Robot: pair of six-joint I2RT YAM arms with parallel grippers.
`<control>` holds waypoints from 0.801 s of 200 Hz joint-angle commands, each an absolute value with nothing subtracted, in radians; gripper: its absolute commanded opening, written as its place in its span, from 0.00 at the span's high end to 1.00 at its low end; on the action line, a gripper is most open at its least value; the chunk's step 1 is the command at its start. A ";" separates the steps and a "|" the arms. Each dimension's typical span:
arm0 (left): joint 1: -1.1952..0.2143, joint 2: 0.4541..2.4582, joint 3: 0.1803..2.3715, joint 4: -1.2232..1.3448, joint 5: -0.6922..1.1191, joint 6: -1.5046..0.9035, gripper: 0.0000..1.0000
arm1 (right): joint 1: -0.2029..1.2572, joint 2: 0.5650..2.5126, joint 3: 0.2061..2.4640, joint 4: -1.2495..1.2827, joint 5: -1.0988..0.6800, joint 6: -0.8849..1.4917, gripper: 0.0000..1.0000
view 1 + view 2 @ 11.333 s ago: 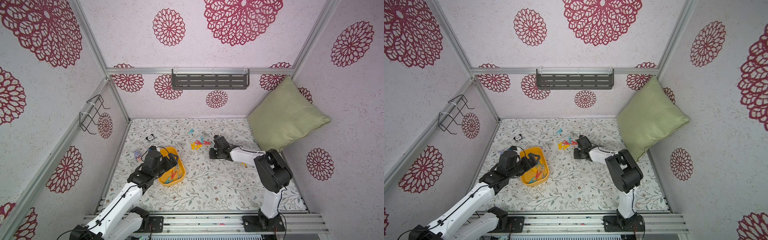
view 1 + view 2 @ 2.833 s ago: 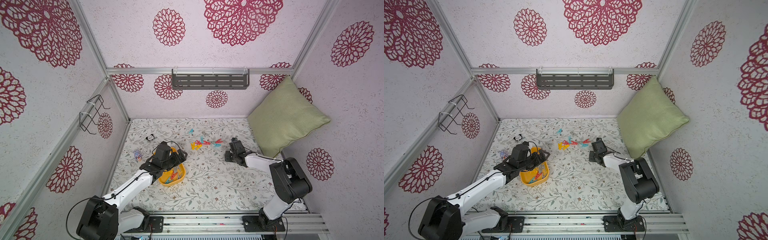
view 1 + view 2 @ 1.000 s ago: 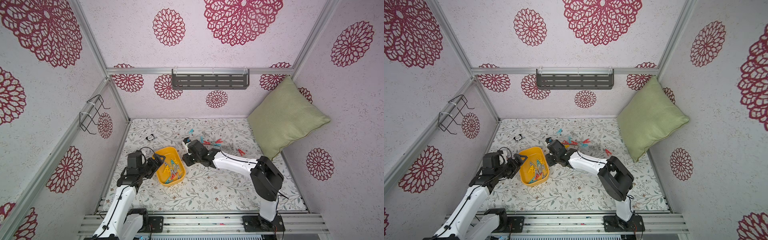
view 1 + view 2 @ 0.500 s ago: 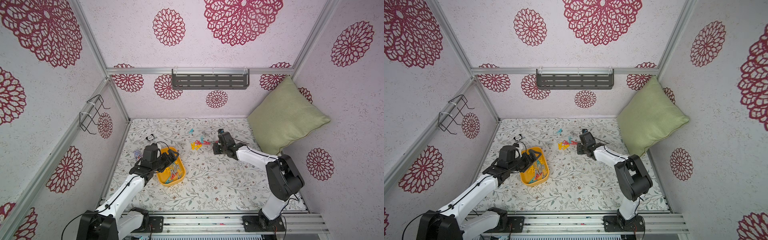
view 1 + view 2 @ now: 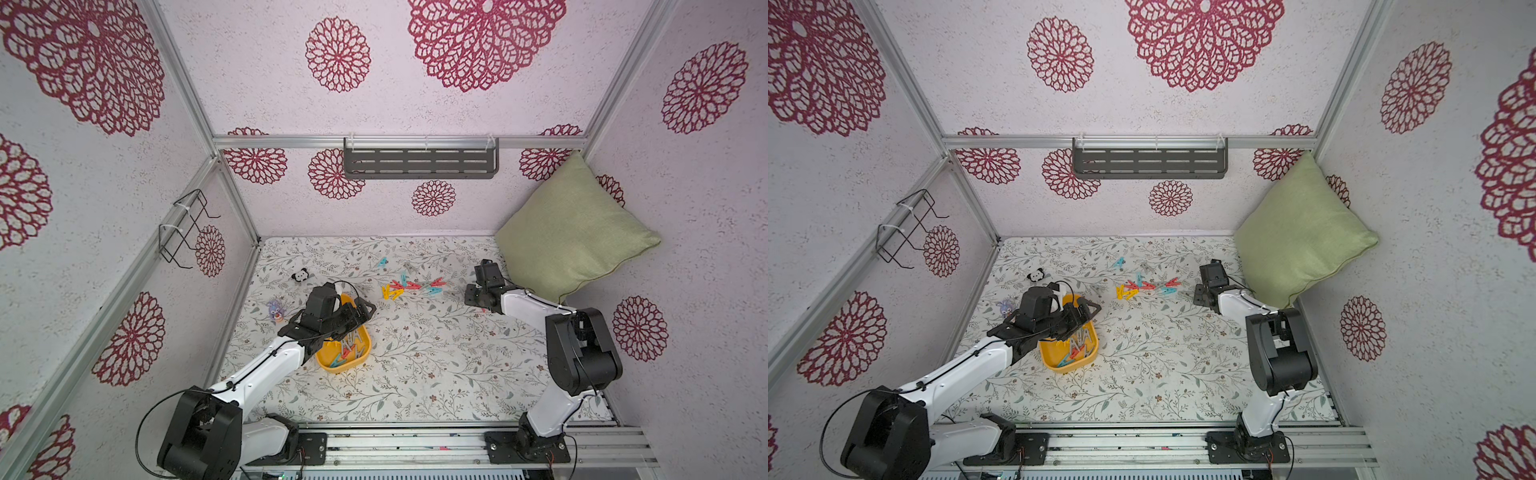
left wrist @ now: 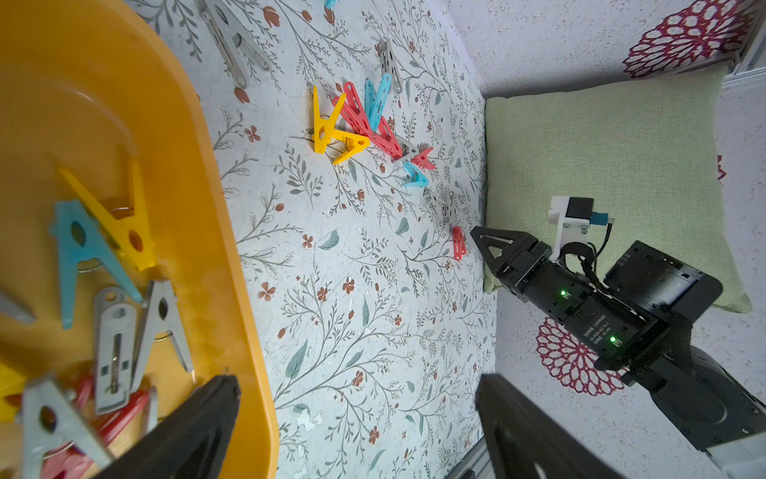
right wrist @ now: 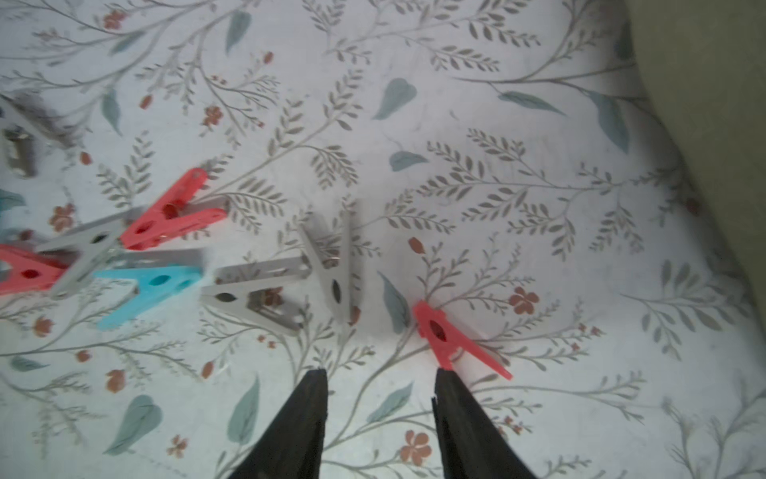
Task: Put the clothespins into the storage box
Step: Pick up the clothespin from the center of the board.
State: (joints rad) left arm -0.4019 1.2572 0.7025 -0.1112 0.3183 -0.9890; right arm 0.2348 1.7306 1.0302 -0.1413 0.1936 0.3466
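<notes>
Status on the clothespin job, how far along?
Partly done. Several clothespins lie in the storage box. In hand: nothing; the left gripper hangs open at the box's edge, and the right gripper is open, close to a red clothespin by the pillow. Left: that one plus the loose cluster on the table.

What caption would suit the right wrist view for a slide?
Right gripper, jaws open and empty, hovers by a lone red clothespin on the floral mat; more clothespins lie beyond.
</notes>
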 commanded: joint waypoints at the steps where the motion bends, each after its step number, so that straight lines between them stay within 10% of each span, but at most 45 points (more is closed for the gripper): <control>1: -0.421 1.279 0.733 -0.066 0.308 -0.991 0.03 | 0.222 1.685 1.010 -0.152 0.240 0.324 0.50; 160: -0.454 1.324 0.747 -0.058 0.291 -0.995 0.03 | 0.170 1.813 1.009 -0.091 0.163 0.321 0.63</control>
